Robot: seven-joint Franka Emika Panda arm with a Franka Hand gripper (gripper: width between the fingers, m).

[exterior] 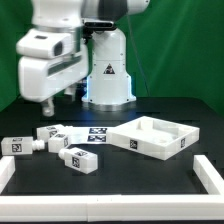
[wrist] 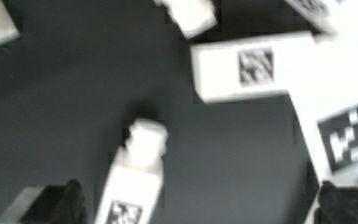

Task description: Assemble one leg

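Several white legs with black-and-white tags lie on the black table at the exterior view's left: one (exterior: 17, 146) far left, two (exterior: 48, 131) (exterior: 58, 143) close together, and one (exterior: 80, 158) nearer the front. My gripper (exterior: 48, 101) hangs above the two close ones, apart from them. In the blurred wrist view, one long leg (wrist: 140, 170) lies on the table between my dark fingertips (wrist: 51, 205), nearer that one than the other. A second leg (wrist: 247, 68) lies farther off. The gripper (wrist: 194, 212) is open and holds nothing.
The large white square tray-like piece (exterior: 155, 137) with a raised rim lies at the exterior view's right. The marker board (exterior: 95, 133) lies between it and the legs and also shows in the wrist view (wrist: 345, 135). White rails (exterior: 210, 172) edge the table's front and sides. The robot's base (exterior: 108, 75) stands behind.
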